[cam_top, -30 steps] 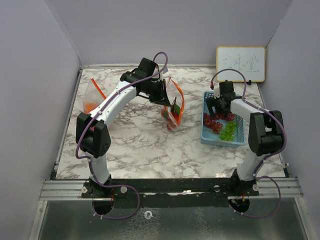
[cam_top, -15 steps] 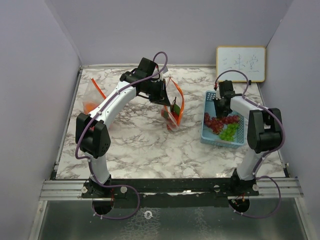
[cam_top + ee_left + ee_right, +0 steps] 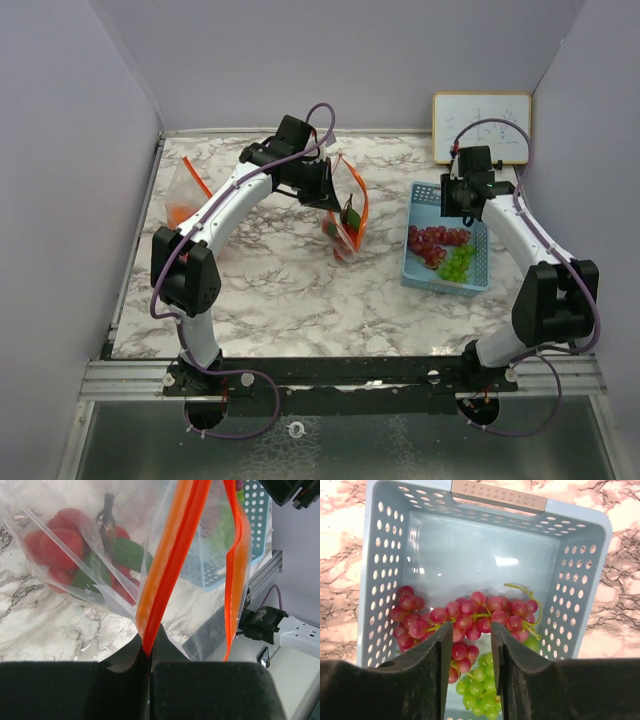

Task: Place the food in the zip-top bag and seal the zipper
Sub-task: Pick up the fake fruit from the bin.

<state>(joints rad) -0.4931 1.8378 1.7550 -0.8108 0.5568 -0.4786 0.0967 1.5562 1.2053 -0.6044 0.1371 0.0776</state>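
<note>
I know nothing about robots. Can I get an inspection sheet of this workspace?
Surface: marble table, bare in the middle.
Job's things: bag hangs open with red fruits inside; red grapes and green grapes lie in the basket.
Clutter: second bag holding something orange, far left.
Pincers: left pincer shut on the bag's orange zipper; right pincer open, empty, above the red grapes.
Cables: purple cables loop along both arms.
Surroundings: whiteboard back right; plain walls.
</note>
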